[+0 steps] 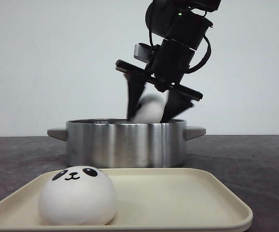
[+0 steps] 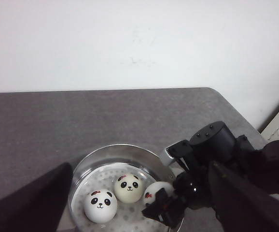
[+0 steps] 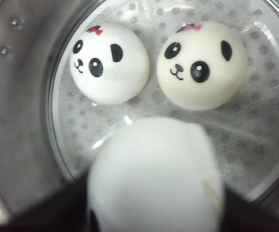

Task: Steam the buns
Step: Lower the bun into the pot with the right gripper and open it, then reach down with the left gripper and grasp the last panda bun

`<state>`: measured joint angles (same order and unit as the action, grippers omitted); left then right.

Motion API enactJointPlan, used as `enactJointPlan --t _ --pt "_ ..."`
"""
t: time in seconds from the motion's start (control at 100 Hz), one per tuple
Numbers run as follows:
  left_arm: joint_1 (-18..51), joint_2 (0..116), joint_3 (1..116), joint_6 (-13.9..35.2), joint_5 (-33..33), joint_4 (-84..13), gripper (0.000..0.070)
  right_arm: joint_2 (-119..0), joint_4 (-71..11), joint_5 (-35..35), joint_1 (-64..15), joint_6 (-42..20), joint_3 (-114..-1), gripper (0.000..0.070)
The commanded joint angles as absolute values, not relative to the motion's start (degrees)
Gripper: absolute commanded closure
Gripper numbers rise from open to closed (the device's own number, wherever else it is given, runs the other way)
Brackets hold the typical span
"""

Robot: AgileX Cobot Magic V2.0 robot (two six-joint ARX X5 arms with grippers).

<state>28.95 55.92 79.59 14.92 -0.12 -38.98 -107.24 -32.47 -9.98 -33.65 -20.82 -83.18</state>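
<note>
My right gripper is opening around a white bun at rim height over the steel pot. In the right wrist view that bun fills the space between the fingers, with two panda-faced buns below on the perforated steamer plate. The left wrist view shows the same pot, both resting buns and the right gripper with its bun. A fourth panda bun sits on the cream tray. My left gripper is open and empty, high above the pot.
The pot has a handle on each side and stands just behind the tray. The dark table ends at a far edge against a white wall, and its right corner shows.
</note>
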Motion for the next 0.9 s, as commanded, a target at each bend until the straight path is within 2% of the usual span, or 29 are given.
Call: enactJointPlan --t 0.0,0.26,0.31,0.33,0.36,0.4,0.43,0.46,0.47,0.59,0.72,0.89 --pt "29.32 56.4 80.51 14.11 -0.51 -38.87 0.0154 -108.25 -31.99 -8.01 -33.87 -20.47 -84.14 0.0092" --pt "29.32 56.77 80.49 13.74 -0.62 -41.23 0.0154 -108.2 -32.03 -7.38 -33.12 -20.58 -85.69 0.0093" --pt "29.32 57.04 80.44 13.34 -0.64 -42.85 0.0154 -108.01 -32.82 -7.57 -33.06 -20.53 -87.42 0.011" --pt "29.32 57.17 80.34 13.21 -0.64 -43.62 0.0154 -107.72 -33.41 -7.66 -32.97 -20.47 -88.25 0.0147" --pt "29.34 57.39 80.03 13.15 -0.62 -44.75 0.0154 -107.22 -34.59 -7.92 -32.8 -19.97 -89.8 0.0257" --pt "29.34 57.6 79.29 13.3 -0.62 -46.11 0.0154 -106.45 -36.4 -8.05 -32.8 -18.72 -92.09 0.0481" --pt "29.39 57.74 78.43 13.67 -0.6 -46.87 0.0154 -105.62 -37.95 -7.88 -32.86 -17.54 -93.97 0.0695" --pt "29.45 57.74 77.21 14.31 -0.56 -47.18 0.0154 -104.55 -39.09 -7.79 -32.97 -16.67 -95.66 0.0698" --pt "29.47 57.74 76.73 14.55 -0.49 -47.18 0.0154 -104.16 -39.38 -7.7 -33.06 -16.47 -96.2 0.0673" --pt "30.37 57.74 69.82 19.03 0.71 -47.13 0.0154 -98.45 -42.57 -6.96 -35.24 -15.53 -101.73 0.0685" --pt "32.42 58.46 61.52 23.2 6.04 -46.02 0.0154 -90.5 -43.75 -6.98 -38.65 -15.64 -104.22 0.0685" --pt "37.1 62.96 54.54 25.36 10.33 -43.79 0.0153 -80.53 -43.75 -2.59 -44.29 -15.66 -104.25 0.0685"
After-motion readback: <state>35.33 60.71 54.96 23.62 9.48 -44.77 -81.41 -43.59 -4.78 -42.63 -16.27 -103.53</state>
